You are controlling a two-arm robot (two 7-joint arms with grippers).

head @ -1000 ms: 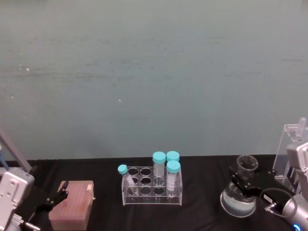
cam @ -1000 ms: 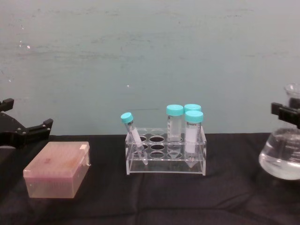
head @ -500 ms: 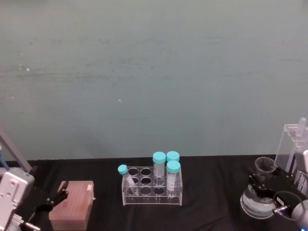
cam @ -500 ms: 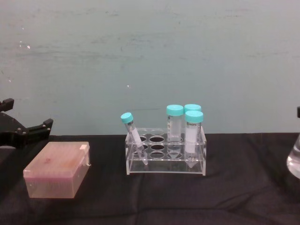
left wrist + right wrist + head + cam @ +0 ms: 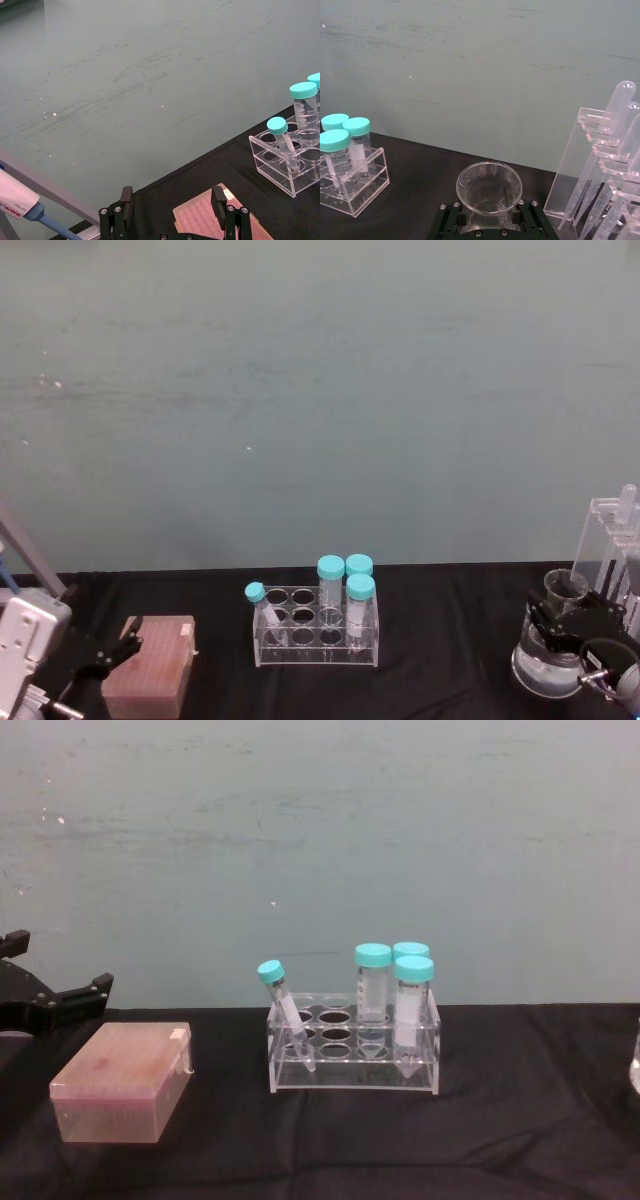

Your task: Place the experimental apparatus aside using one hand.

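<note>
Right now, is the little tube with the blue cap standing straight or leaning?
Leaning. The small capped tube tilts left in the clear rack, while the three bigger capped tubes beside it stand upright.

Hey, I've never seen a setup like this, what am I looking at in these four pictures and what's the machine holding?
This is a two-armed robot at a black table, photographed by its own cameras: one on its head looking down, one on its chest looking across, and one on each wrist. Its right gripper, at the table's right end, is closed around the neck of a conical flask with clear liquid, right beside a tall acrylic stand of long glass tubes; the right wrist camera looks at an angle on the flask's mouth. The left gripper is open and idle beside a pink tip box. In the middle sits a clear rack holding four teal-capped tubes.
</note>
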